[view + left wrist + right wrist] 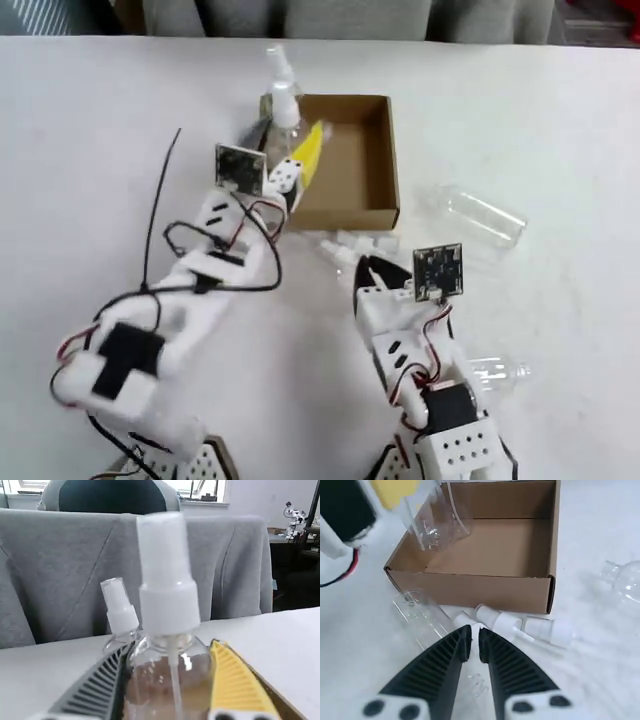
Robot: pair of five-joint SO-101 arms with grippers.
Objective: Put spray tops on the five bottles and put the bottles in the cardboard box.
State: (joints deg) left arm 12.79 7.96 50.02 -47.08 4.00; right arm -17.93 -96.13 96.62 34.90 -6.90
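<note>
Left wrist view finds the left pincer (170,652) pinching a capped bottle (167,680) upright between its grey and yellow fingers, spray top seated. Just beyond the pincer stands a second capped bottle (120,615). Seen from above, the held bottle is inside the cardboard box (345,215), over its floor near the wall on the left arm's side.

The right pincer (474,636), fingers pressed almost together with nothing visible between them, hovers low over the tabletop (520,120). Just ahead of its tips lie loose spray tops (500,621) and a bare bottle (420,616) on its side, both close against the box's front wall. Another bare bottle (482,216) lies well off to that pincer's side.

The likely risk is that, let go here, the held bottle tips over within the box. Being smooth and round, it may also slip in the grip.
</note>
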